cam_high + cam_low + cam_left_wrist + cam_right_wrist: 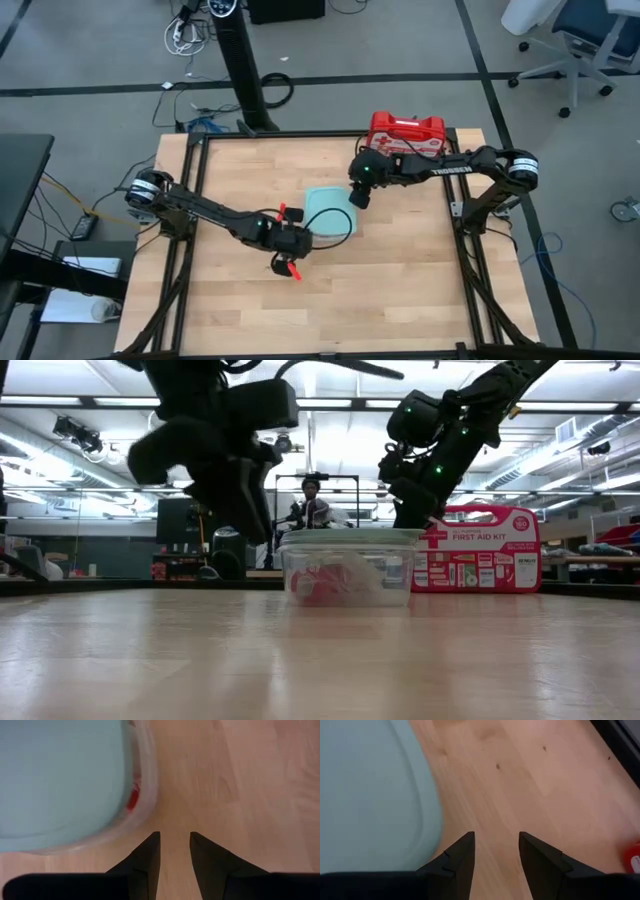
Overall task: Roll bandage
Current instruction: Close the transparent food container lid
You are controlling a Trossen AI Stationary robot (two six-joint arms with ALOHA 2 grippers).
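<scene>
While the clear lidded container point(348, 568) sits near the middle of the bench point(400, 280), the bandage point(322, 586) lies inside it, seen through the wall in the low view as a bunched red mass low against the near-left side; its long axis and the way it points cannot be told through the plastic; a sliver of the same red shows under the container's rim in the left wrist view point(132, 800); the pale blue-green lid point(328, 211) is on top. Just beside the container's near-left corner, the left hand point(173, 851) hangs over bare wood, its fingers a little apart and holding nothing. At the container's far-right corner the right hand point(496, 851) hovers above the bench, fingers apart and empty, the lid's edge beside them. Behind it, at the bench's far edge, stands a red first-aid case point(406, 131).
</scene>
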